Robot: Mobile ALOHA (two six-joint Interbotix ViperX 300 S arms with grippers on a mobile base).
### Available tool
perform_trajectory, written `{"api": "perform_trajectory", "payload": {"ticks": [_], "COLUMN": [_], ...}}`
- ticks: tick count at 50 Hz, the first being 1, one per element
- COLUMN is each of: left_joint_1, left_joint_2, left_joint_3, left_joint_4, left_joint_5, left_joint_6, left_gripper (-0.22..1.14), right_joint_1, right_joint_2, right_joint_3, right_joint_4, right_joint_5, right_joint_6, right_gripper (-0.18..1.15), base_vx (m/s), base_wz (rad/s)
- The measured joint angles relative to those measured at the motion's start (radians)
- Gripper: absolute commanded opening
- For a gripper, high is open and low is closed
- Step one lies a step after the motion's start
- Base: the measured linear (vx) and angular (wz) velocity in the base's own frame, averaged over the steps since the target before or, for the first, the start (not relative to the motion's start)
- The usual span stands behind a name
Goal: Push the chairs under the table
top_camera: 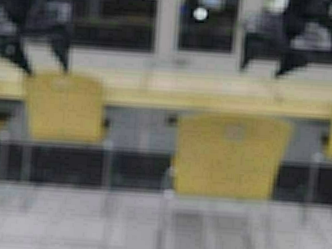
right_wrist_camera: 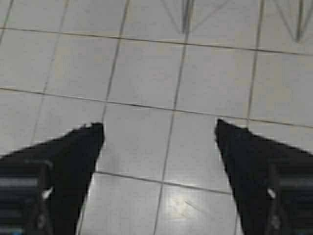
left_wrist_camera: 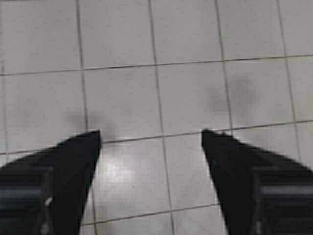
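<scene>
Plainly, several chairs [top_camera: 229,156] before the table [top_camera: 213,88].

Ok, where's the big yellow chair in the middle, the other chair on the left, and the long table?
middle chair [top_camera: 227,156], high view, centre of its backrest
left chair [top_camera: 64,108], high view, centre of its backrest
table [top_camera: 212,102], high view, its light-yellow front edge

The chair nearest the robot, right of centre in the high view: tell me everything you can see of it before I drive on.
The nearest chair is yellow-tan moulded plywood, seen from behind. Its broad, rounded backrest stands upright and appears larger and lower than the neighbouring chair's, so it looks pulled out further from the table. Thin chrome legs run down to the pale tiled floor. Its top edge sits just below the table's light-yellow front edge. Nothing touches it; neither gripper is near it in any view.
</scene>
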Motion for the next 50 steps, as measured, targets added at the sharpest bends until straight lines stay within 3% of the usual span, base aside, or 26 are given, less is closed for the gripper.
{"api": "perform_trajectory", "payload": {"ticks": [14,25,43,50], "left_joint_1": [0.000,-0.034,-0.164,-0.201], "left_joint_2": [0.009,0.041,0.193,0.284], "left_joint_3": [0.000,-0.008,-0.066,-0.115], "left_joint_4": [-0.101,-0.176,-0.612,-0.710], "left_joint_5": [-0.028,-0.086,-0.316,-0.333], "left_joint_6": [0.005,0.003,-0.120,-0.218], "left_gripper": [0.96,0.96,0.96,0.96], "right_joint_1": [-0.002,0.003,-0.002,0.002], "right_joint_2": [0.000,0.020,0.133,0.144], "right_joint_3": [0.006,0.080,0.077,0.040], "right_joint_4": [0.061,0.184,0.302,0.341], "right_joint_5": [-0.029,-0.199,-0.308,-0.314], "right_joint_6": [0.110,0.288,0.612,0.663], "right_gripper": [1.00,1.00,1.00,1.00], "base_vx": [0.03,0.07,0.10,0.13], "base_wz": [-0.18,-0.14,-0.08,0.01]}}
